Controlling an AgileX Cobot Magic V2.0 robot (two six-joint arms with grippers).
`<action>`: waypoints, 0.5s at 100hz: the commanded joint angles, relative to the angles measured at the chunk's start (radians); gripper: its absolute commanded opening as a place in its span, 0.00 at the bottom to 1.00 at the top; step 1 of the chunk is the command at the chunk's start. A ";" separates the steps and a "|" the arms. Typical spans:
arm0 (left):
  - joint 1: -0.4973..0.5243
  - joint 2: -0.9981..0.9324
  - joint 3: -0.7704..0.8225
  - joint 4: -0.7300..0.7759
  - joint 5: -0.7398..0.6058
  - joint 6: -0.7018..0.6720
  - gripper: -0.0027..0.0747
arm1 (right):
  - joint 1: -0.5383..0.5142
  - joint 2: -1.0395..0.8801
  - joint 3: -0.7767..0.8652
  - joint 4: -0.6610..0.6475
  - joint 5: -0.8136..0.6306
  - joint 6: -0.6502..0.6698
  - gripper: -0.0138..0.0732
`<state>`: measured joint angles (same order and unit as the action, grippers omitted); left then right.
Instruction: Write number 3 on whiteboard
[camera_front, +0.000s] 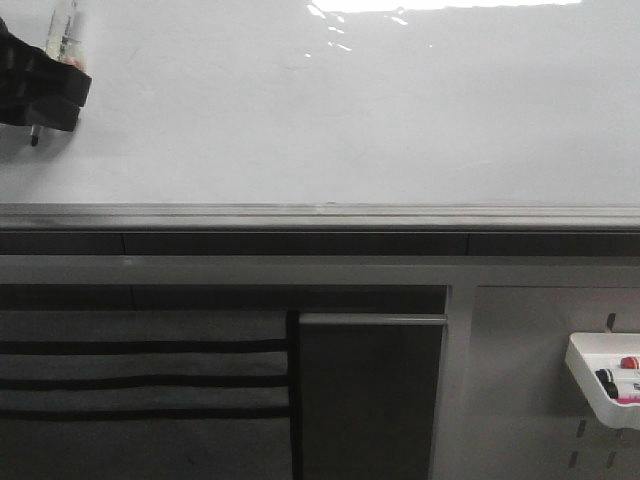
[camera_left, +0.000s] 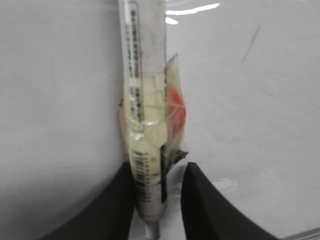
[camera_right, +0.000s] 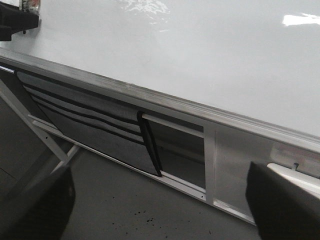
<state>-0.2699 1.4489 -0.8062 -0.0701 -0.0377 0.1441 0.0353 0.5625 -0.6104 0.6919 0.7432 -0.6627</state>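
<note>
The whiteboard (camera_front: 350, 110) is glossy white with glare at its top; no number 3 shows on it. My left gripper (camera_front: 40, 95) is at the board's far upper left, shut on a marker (camera_front: 62, 30) wrapped in tape, with the dark tip (camera_front: 36, 135) pointing down close to the board. In the left wrist view the marker (camera_left: 145, 100) stands between the black fingers (camera_left: 107, 205), and the left gripper (camera_left: 157, 200) holds its lower end. A short thin dark stroke (camera_left: 251, 44) shows on the board there. My right gripper (camera_right: 160, 210) is open and empty, low, away from the board (camera_right: 200, 50).
A grey metal rail (camera_front: 320, 215) runs along the board's lower edge. Below it are a grey panel with slots (camera_front: 140, 380) and a dark panel (camera_front: 370, 400). A white tray (camera_front: 590, 385) with markers hangs at lower right.
</note>
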 joint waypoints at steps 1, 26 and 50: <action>-0.007 -0.026 -0.031 -0.007 -0.072 0.000 0.15 | -0.008 0.012 -0.037 0.038 -0.055 -0.012 0.88; -0.007 -0.054 -0.035 0.054 -0.009 0.009 0.01 | -0.008 0.031 -0.062 0.038 0.020 0.004 0.88; -0.019 -0.150 -0.133 0.085 0.440 0.118 0.01 | -0.004 0.171 -0.194 0.044 0.201 -0.002 0.88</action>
<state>-0.2737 1.3654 -0.8719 0.0228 0.2866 0.1887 0.0353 0.6736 -0.7225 0.6919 0.9153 -0.6543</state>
